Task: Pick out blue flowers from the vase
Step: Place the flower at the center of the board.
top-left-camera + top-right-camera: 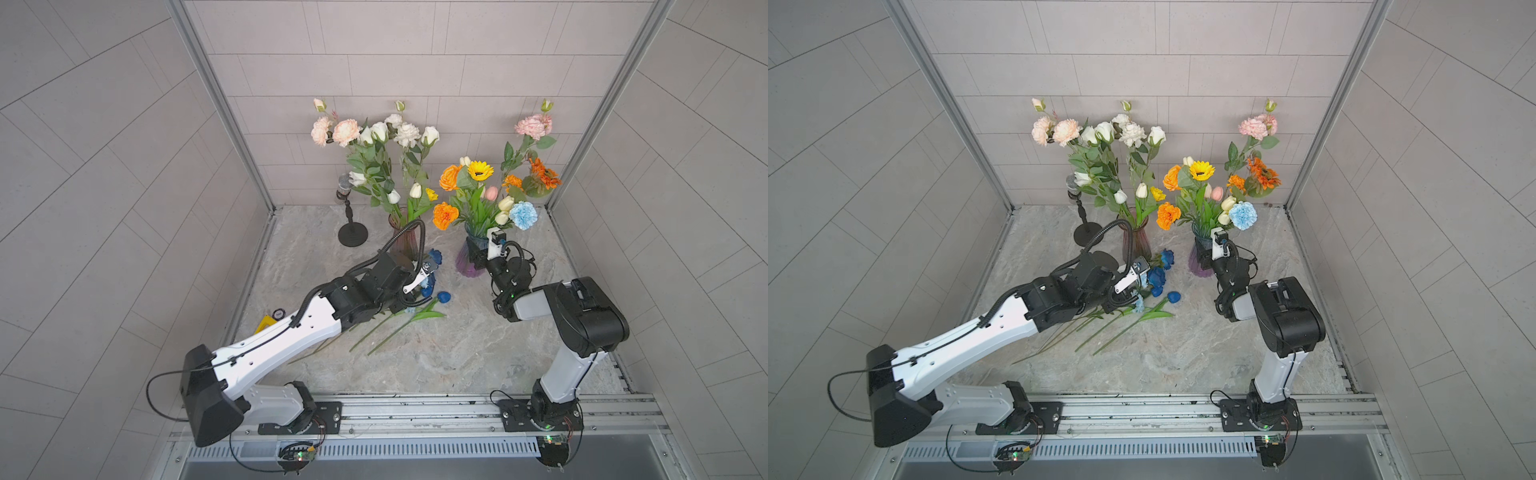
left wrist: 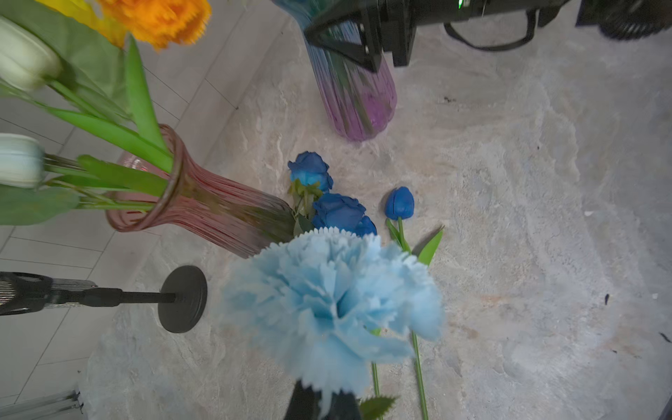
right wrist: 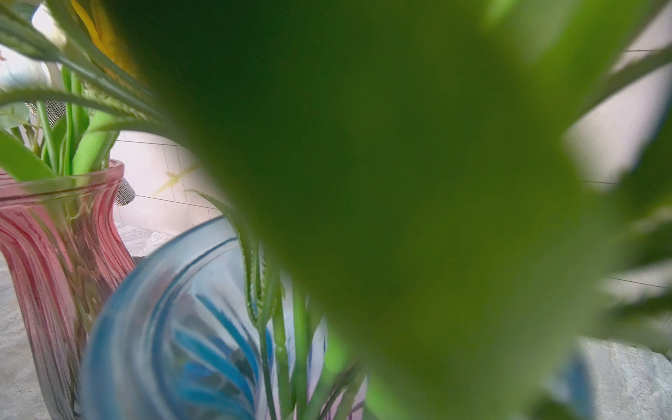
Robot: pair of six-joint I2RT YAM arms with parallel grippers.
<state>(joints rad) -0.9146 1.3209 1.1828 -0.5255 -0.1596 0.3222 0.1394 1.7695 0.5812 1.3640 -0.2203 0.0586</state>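
Left wrist view showed left end effector [image 2: 323, 402] pinching a pale blue carnation [image 2: 327, 302] above laid-out blue flowers [image 2: 338, 212], right end effector [image 2: 345, 47] clasping the vase [image 2: 360, 102]; releasing seemed next.

At the table's [image 1: 457, 345] back stand the left vase [image 1: 405, 245] and the right vase [image 1: 466, 262], with a mic stand [image 1: 352, 237] left of both. Roses [image 2: 338, 212] and tulips [image 2: 400, 203] lie on the table before the left vase. Above them the left gripper [image 2: 323, 402] holds a carnation [image 2: 327, 302]. The right gripper [image 1: 475, 249] clasps the right vase's neck, and a second carnation [image 1: 523, 215] stands in that vase.
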